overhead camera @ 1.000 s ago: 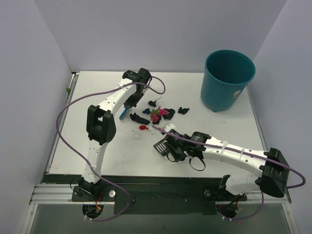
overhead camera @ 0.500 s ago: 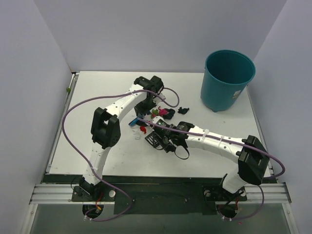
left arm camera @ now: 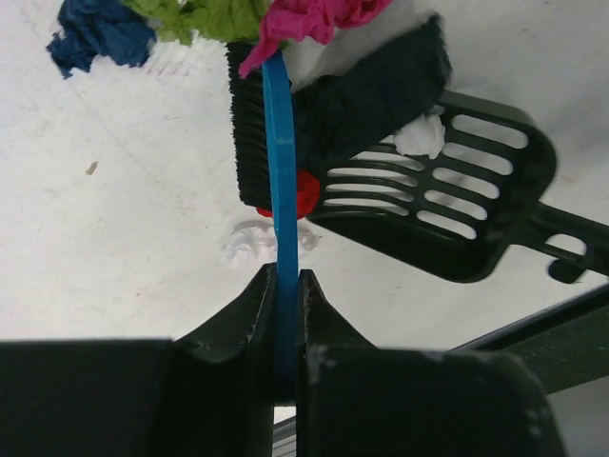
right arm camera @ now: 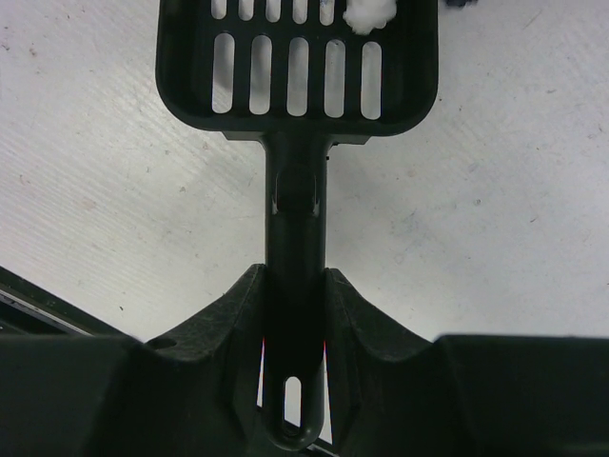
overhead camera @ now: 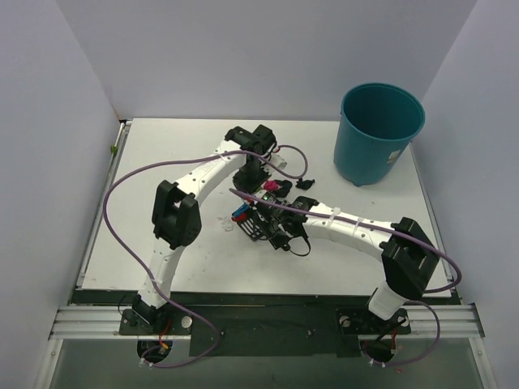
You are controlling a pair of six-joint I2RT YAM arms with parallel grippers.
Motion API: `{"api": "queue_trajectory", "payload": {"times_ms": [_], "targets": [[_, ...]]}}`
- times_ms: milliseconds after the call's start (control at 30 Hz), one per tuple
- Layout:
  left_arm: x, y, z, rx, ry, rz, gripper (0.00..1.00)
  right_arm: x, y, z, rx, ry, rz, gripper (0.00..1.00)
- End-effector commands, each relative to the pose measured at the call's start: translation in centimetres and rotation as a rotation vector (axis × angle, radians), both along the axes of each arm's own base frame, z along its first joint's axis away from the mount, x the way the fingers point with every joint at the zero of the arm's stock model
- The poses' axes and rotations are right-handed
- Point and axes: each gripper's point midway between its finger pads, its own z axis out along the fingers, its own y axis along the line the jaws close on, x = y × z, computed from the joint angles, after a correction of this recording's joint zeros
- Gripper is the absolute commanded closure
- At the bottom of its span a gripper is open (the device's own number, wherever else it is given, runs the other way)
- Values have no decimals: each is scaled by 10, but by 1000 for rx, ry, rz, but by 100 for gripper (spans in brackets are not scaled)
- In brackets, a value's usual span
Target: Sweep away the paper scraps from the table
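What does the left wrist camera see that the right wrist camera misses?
Left wrist only: the blue brush pinched in the left fingers, with a pink scrap and a green scrap at its bristles. Right wrist only: the right fingers clamping the scoop's handle. Both: the black slotted scoop, a white scrap lying on it, and the white table.

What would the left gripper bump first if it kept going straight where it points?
Probably the red paper scrap under the blue brush it holds; the black scoop lies just right. Depth is unclear.
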Motion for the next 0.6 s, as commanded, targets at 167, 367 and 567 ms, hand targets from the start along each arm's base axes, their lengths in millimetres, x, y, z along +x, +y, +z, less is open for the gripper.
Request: {"api": "queue_trajectory", "payload": {"times_ms": [167, 367, 567], "targets": [[-31, -31, 49, -221, 65, 33, 100, 6, 9, 8, 16, -50, 11, 100], [-17, -10, 69, -150, -68, 124, 100, 7, 4, 12, 38, -124, -14, 100], [5, 8, 99, -191, -194, 287, 100, 6, 4, 16, 90, -186, -28, 100]]}}
